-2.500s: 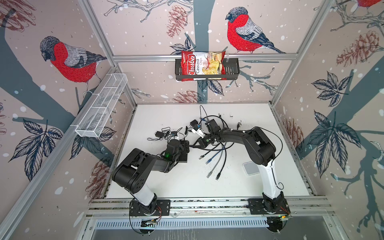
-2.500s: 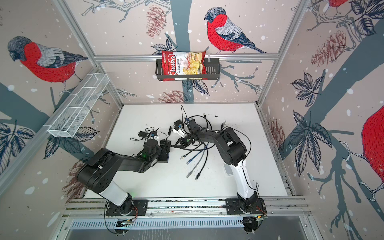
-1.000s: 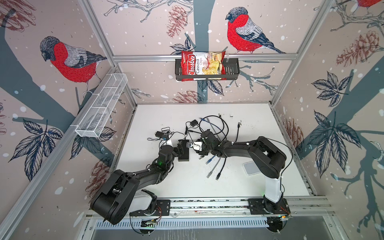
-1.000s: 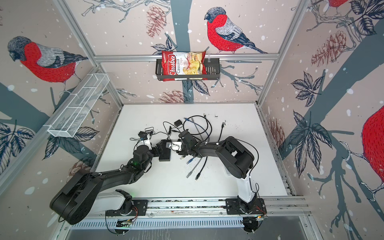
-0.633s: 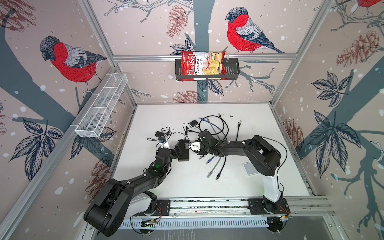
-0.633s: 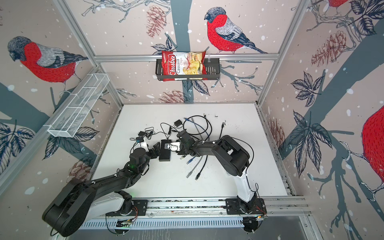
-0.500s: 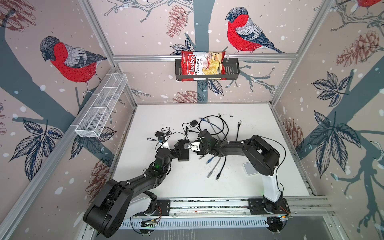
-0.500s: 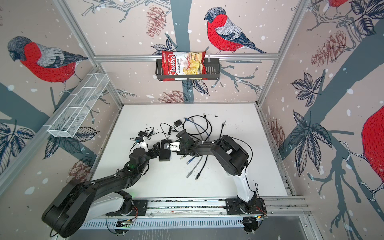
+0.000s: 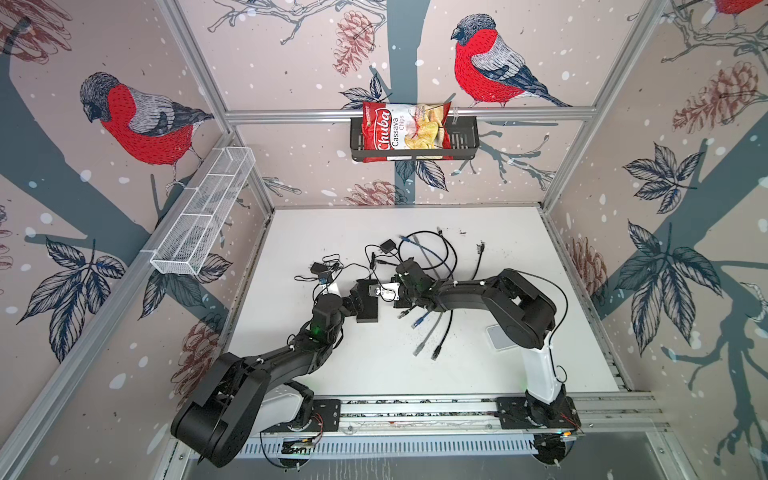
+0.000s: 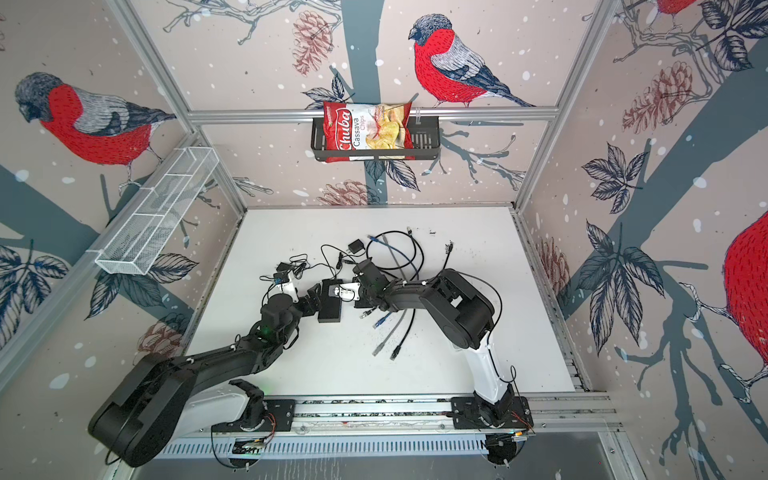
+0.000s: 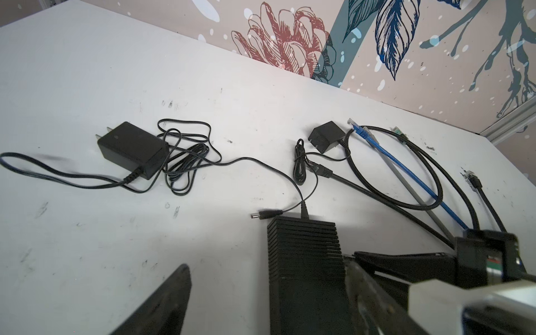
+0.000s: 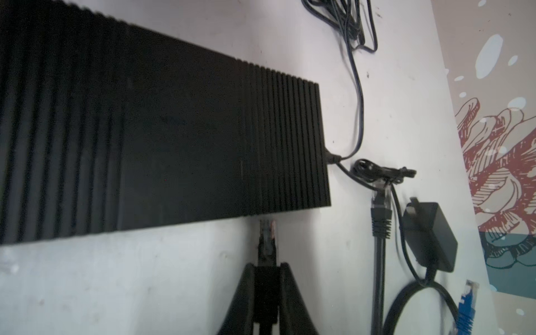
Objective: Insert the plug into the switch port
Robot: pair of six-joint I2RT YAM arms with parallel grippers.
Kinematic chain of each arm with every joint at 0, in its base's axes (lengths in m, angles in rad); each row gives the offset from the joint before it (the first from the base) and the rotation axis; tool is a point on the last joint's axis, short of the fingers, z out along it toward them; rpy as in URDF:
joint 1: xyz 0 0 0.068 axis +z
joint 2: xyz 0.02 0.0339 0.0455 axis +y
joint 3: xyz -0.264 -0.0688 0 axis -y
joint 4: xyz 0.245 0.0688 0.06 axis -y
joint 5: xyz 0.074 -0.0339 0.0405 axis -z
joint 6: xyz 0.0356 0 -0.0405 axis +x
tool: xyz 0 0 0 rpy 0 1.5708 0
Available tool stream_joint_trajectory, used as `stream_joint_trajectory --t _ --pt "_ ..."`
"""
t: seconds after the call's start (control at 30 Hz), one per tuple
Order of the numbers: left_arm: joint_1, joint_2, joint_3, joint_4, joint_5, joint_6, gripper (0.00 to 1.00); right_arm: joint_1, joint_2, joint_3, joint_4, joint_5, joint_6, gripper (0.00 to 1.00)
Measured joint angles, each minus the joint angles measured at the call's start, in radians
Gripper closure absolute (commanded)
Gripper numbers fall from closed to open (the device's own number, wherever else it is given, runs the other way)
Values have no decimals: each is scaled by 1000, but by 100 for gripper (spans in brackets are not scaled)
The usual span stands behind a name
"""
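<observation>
Our right tool (image 12: pixel 267 265) is pinched tight on the black plug (image 12: pixel 266 242), whose clear tip stands right at the long side of the switch (image 12: pixel 150 139); we cannot tell whether it has entered a port. Our left tool (image 11: pixel 266 262) is spread wide with the switch between its fingers (image 11: pixel 171 293), one well clear of the casing. A thin power lead (image 11: pixel 302 206) is plugged into its end facing the back edge.

Against two and a half seconds ago, the right tool has come away from the cable tangle and in to the switch's side, and the left arm (image 9: pixel 291 357), then folded up, now reaches out long and low.

The switch lies near the middle of the white, scuffed worktop (image 9: pixel 374 374), slightly toward its left edge. Loose black, grey and blue cables (image 11: pixel 385 155), a black adapter (image 11: pixel 130 148) and a smaller adapter (image 11: pixel 326 139) spread toward the back edge. Bullfinch wallpaper (image 9: pixel 486 62) lines the walls; a white wire basket (image 9: pixel 203 216) hangs by the left edge, a black rack (image 9: pixel 461 141) with a chips bag (image 9: pixel 405 131) above the back edge.
</observation>
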Motion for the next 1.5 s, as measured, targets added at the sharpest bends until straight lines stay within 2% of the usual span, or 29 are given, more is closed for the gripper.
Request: stream_joint_trajectory --t 0.27,0.57,0.9,1.2,1.5 --pt "0 52 56 -23 13 7 18 -67 -25 7 -71 -142 118 94" --pt "1 205 156 -46 74 -1 19 -86 -73 -51 -46 -284 266 94" --pt "1 362 282 -116 94 -80 19 -67 -52 -64 20 -304 376 93" --pt "1 414 298 -117 153 -144 19 -63 -6 -53 74 -273 468 93" --pt "1 448 296 -79 198 -161 20 -64 4 -47 79 -266 473 93"
